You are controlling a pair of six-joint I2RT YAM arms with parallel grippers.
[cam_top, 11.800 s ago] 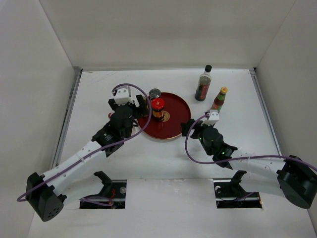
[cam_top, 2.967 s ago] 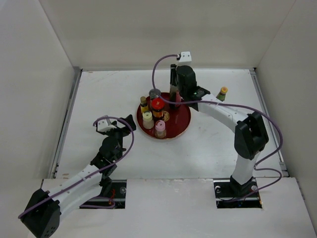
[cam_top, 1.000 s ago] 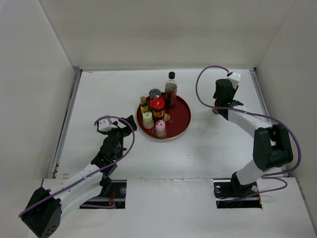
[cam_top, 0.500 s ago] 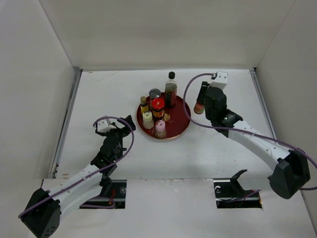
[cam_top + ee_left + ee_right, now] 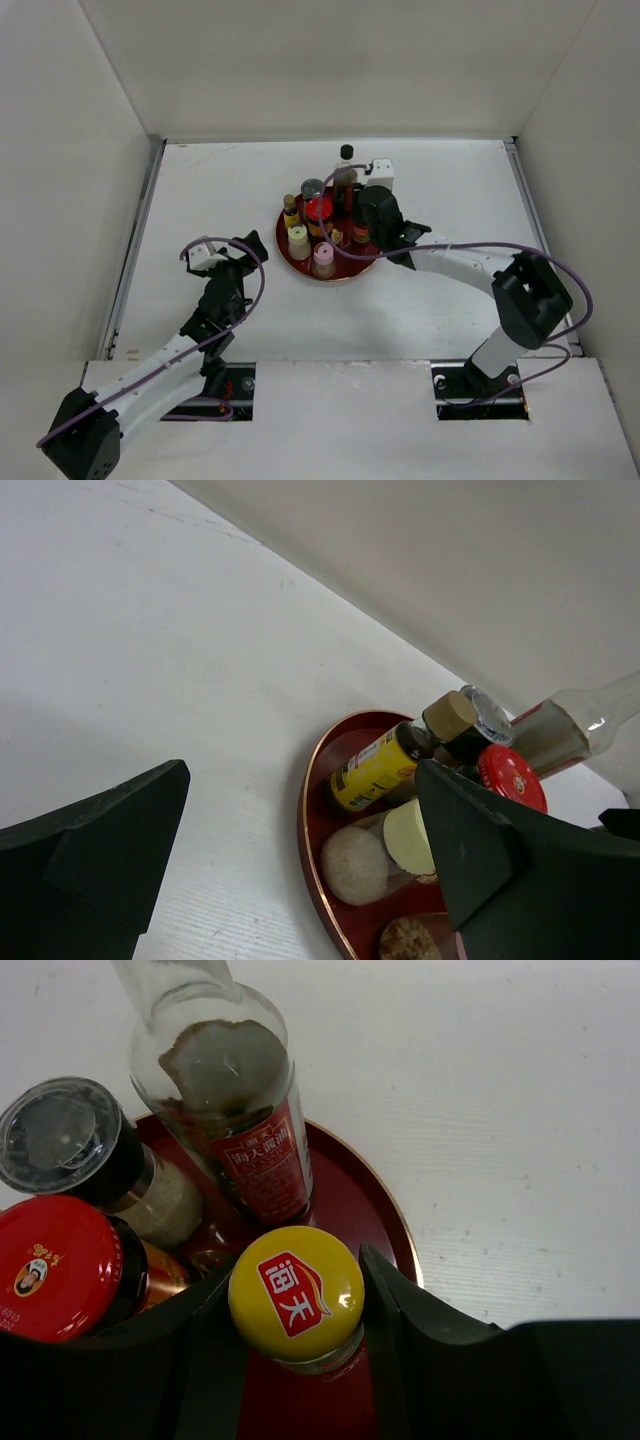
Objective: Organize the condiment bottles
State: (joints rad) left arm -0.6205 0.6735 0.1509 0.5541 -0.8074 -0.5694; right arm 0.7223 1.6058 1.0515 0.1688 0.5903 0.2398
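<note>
The round red tray (image 5: pixel 372 250) holds the tall dark black-capped bottle (image 5: pixel 345 178), the silver-topped shaker (image 5: pixel 313 188), the red-lidded jar (image 5: pixel 320 208), a brown-capped bottle (image 5: pixel 291 211), a cream one (image 5: pixel 299 241) and a pink one (image 5: pixel 323 259). My right gripper (image 5: pixel 296 1295) is shut on the slim yellow-capped bottle (image 5: pixel 296 1290), upright over the tray's right part (image 5: pixel 392 1222), just in front of the tall bottle (image 5: pixel 240 1120). Whether its base rests on the tray is hidden. My left gripper (image 5: pixel 300 780) hangs open and empty over the table, left of the tray (image 5: pixel 310 810).
White walls enclose the table on the left, back and right. The right arm (image 5: pixel 460 262) stretches across the table from the near right to the tray. The left arm (image 5: pixel 200 320) lies along the near left.
The right arm has swung left, carrying the yellow-capped bottle from the table's right side to over the tray. The left gripper has opened a little wider and moved lower, away from the tray.
</note>
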